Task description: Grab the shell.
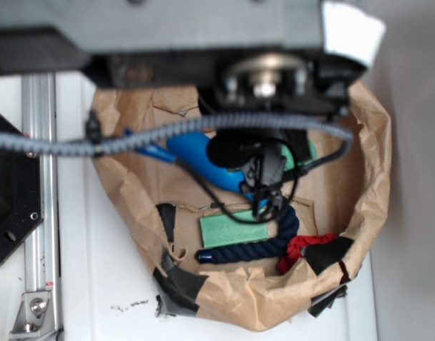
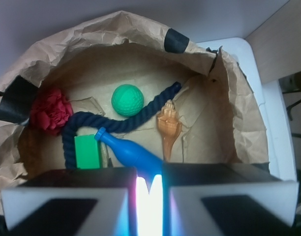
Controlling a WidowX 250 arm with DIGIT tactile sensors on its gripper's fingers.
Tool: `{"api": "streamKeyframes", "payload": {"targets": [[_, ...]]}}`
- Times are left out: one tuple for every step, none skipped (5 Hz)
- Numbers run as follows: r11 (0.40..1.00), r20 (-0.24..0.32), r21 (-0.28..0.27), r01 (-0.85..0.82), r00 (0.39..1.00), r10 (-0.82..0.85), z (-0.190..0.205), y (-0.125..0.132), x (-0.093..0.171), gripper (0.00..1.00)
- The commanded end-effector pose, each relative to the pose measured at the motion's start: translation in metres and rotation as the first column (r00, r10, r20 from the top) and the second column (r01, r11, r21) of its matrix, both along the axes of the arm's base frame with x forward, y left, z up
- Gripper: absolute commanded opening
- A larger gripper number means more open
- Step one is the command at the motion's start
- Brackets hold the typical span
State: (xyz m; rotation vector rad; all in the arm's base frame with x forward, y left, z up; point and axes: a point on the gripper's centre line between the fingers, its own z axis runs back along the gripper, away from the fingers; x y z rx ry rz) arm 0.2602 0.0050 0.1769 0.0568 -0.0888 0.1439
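The shell (image 2: 168,129) is small, orange-tan and ribbed. It lies on the brown paper floor of the bag with its knobbed wide end far from me and its point toward me, right of the blue bottle (image 2: 131,152). My gripper (image 2: 149,196) hangs above the bottle's body, below and left of the shell and apart from it. Its jaws stand a narrow gap apart with nothing between them. In the exterior view the arm and gripper (image 1: 266,195) hide the shell.
A crumpled paper bag (image 2: 116,29) walls the things in. Inside lie a green ball (image 2: 127,100), a dark blue rope (image 2: 116,123) passing close to the shell's wide end, a green block (image 2: 87,152) and a red crumpled thing (image 2: 50,110).
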Motion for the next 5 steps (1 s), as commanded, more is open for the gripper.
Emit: {"api": "streamKeyframes", "payload": {"targets": [[0.997,0.055,0.026,0.075,0.996,-0.076,-0.048,0.04,-0.014,1.0],[0.997,0.022,0.043,0.072,0.997,-0.073,-0.07,0.055,-0.014,1.0],[0.998,0.023,0.032,0.054,0.998,-0.055,-0.089,0.053,0.005,1.0],[0.997,0.026,0.027,0.066,0.997,-0.067,-0.105,0.045,0.02,1.0],[0.995,0.011,0.04,0.089,0.996,-0.089,-0.122,0.035,0.035,1.0]]}}
